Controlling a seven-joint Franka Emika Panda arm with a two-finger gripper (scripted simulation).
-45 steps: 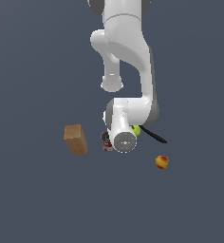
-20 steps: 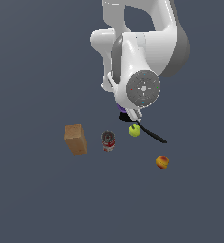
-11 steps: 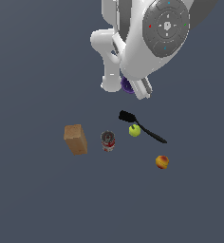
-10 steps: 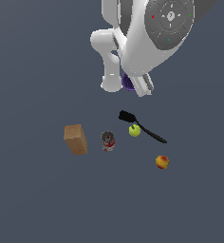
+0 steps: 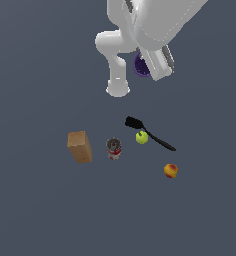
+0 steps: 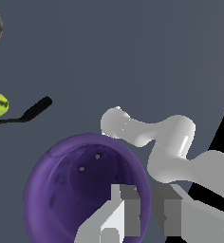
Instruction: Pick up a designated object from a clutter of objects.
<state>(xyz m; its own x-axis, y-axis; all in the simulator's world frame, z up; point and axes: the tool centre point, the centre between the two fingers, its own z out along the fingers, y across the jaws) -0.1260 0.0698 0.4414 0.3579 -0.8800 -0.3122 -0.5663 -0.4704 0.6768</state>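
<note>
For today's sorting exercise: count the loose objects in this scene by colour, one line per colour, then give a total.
Purple: 1, cup held by gripper
Brown: 1, box
Red-labelled: 1, can
Yellow-green: 1, ball
Black: 1, spatula
Orange-red: 1, fruit
Total: 6

The cup (image 6: pixel 85 190) is purple and looks like smooth plastic, a bit shiny, with a few small pale specks on the darker inside. The arm (image 5: pixel 140 30) is white, smooth and glossy. The fingers (image 6: pixel 118 213) are grey and dull. The box (image 5: pixel 80 146) looks like plain brown wood. The can (image 5: pixel 113 148) has a shiny metal top. The ball (image 5: pixel 142 137) is fuzzy-looking yellow-green. The spatula (image 5: pixel 149 133) is flat black, not shiny. The floor (image 5: pixel 35 210) is smooth, dull grey.
</note>
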